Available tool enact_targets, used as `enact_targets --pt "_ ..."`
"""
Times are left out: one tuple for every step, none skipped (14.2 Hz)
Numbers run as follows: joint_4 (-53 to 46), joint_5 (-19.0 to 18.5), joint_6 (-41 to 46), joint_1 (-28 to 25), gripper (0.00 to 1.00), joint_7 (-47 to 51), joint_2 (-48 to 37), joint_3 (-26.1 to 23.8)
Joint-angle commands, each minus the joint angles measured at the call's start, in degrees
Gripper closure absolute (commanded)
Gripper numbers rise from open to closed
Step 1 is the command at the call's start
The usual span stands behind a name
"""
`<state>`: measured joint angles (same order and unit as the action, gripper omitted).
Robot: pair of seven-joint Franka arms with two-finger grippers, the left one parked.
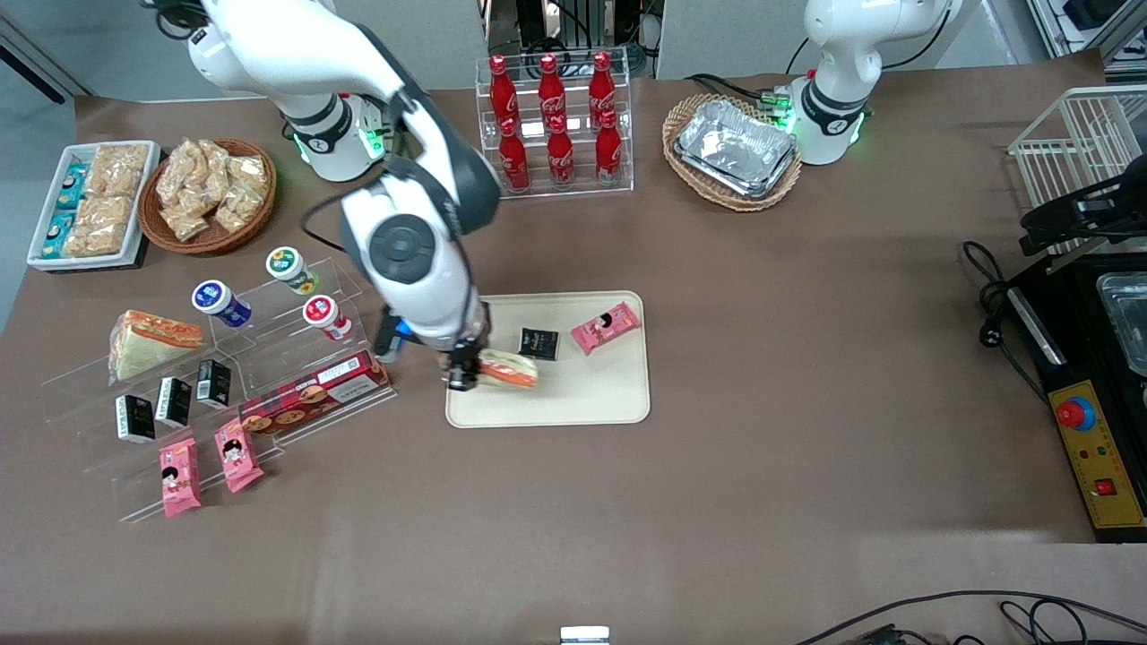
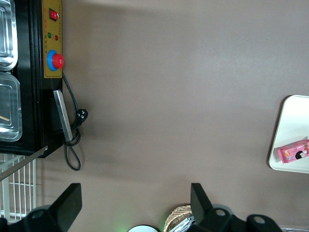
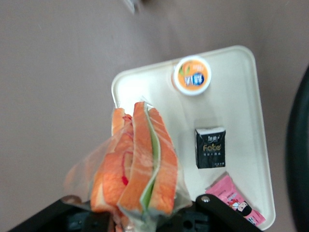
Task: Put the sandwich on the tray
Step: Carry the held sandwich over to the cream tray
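Note:
My right gripper [image 1: 466, 369] is shut on the sandwich [image 1: 509, 369], a clear-wrapped wedge with orange faces and a green stripe. It holds the sandwich over the cream-beige tray [image 1: 587, 399], at the tray's end toward the working arm. In the right wrist view the sandwich [image 3: 140, 166] stands up out of the gripper [image 3: 140, 215], with the tray [image 3: 236, 101] below it. I cannot tell whether the sandwich touches the tray. On the tray lie a black packet [image 1: 539, 343], a pink packet [image 1: 606, 327] and an orange-lidded cup [image 3: 192, 75]. The arm hides that cup in the front view.
Toward the working arm's end stands a clear stepped rack [image 1: 340, 287] with a chunkier wrapped sandwich [image 1: 148, 342], cups, black cartons, pink packets and a biscuit box [image 1: 314, 391]. A cola bottle rack [image 1: 553, 121] and a basket of foil trays [image 1: 733, 148] stand farther from the camera.

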<state>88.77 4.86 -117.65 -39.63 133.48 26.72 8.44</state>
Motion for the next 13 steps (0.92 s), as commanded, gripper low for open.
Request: enact_targets --pt "-1.1 2.1 -7.4 -3.5 1.0 0.2 6.1 0.8" --pt "-1.2 3.2 -8.8 -3.6 1.0 0.2 7.5 0.8" --pt "-1.3 3.9 -9.8 -3.6 1.0 -0.4 8.9 0.8" --pt "-1.3 3.9 -11.0 -3.6 1.0 -0.5 10.0 0.8" --pt "-1.3 4.0 -12.4 -3.7 1.0 -0.5 10.7 0.8" --pt "-1.4 3.9 -13.1 -3.8 1.0 -0.4 11.3 0.8" --pt "-1.5 3.9 -13.4 -4.0 0.99 -0.4 11.8 0.8" --pt "-1.5 3.8 -13.8 -4.0 0.99 -0.4 12.3 0.8" --pt "-1.4 3.6 -14.6 -4.0 0.99 -0.6 12.7 0.8" --pt "-1.4 3.4 -16.0 -4.1 0.99 -0.7 13.1 0.9" --pt "-1.3 3.4 -16.9 -4.1 0.99 -0.7 13.5 0.9" --pt "-1.4 3.4 -17.0 -4.1 0.99 -0.8 14.1 0.9" --pt "-1.3 3.4 -17.4 -4.1 0.99 -0.9 14.5 0.8"
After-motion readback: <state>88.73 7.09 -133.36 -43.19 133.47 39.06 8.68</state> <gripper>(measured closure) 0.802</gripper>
